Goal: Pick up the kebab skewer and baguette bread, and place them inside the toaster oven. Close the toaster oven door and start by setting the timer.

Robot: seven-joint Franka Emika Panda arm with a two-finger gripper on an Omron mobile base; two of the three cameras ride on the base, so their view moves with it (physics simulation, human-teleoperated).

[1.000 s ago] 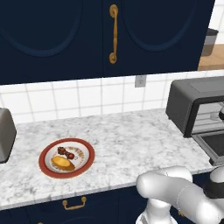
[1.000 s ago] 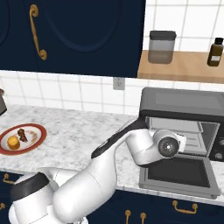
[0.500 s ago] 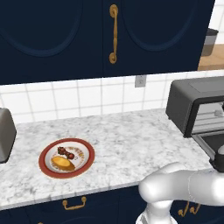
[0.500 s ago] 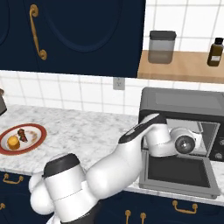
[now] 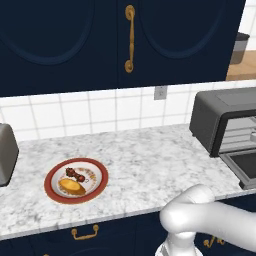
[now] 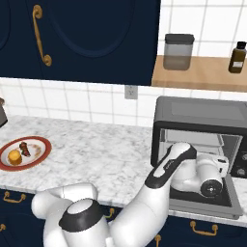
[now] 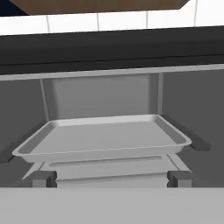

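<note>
Marble tabletop [image 5: 150,165]: kebab skewer [image 5: 76,174] and baguette bread [image 5: 71,186] unpicked; jaws seemingly wide, empty, facing toaster oven [image 6: 202,126]; fetching next.

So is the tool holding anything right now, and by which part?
Nothing is held. The kebab skewer and baguette bread lie on the plate.

Glossy white rounded arm [image 6: 159,202] segments, dark grey joint bands, round dark disc, perhaps cap, at wrist

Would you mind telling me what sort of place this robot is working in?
A home-style kitchen, rendered: a marble countertop under dark blue cabinets, a toaster oven with its door down, and a plate of food.
</note>
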